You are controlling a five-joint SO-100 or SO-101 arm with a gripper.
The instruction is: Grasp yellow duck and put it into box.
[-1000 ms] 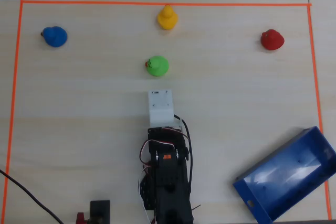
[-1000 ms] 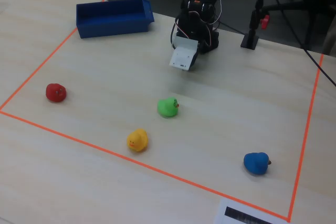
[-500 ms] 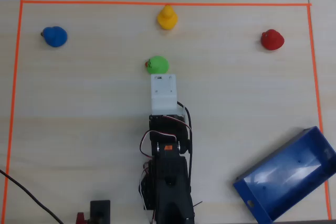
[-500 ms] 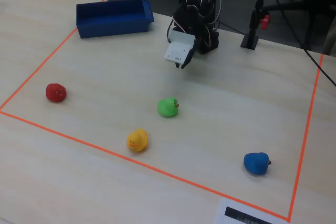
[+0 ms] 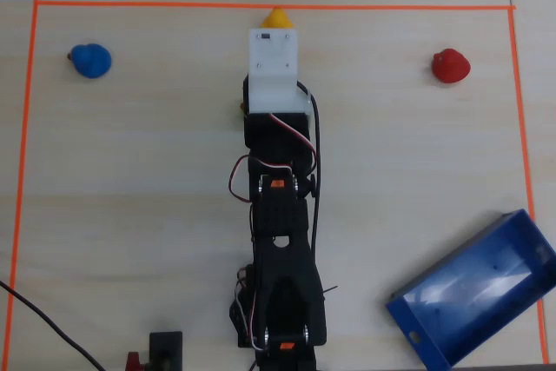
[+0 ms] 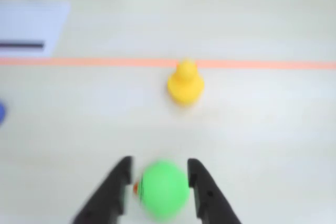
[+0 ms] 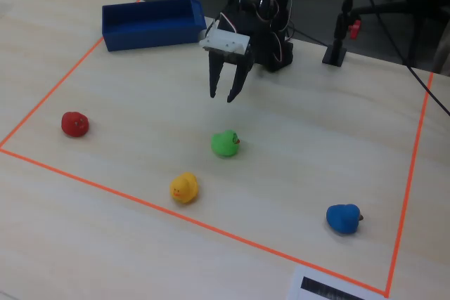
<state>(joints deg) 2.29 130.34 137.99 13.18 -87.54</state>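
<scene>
In the fixed view we see the gripper (image 7: pixel 221 96) raised above the table with its two fingers apart and pointing down, holding nothing. In the wrist view the green duck (image 6: pixel 164 188) shows between the fingertips, though the fixed view places it on the table below and past them; the yellow duck (image 7: pixel 184 187) sits further out beyond it, near the orange tape line (image 6: pixel 94 62). The box (image 7: pixel 151 23) lies well behind the gripper, off to its left in the fixed view, beside the arm's base.
</scene>
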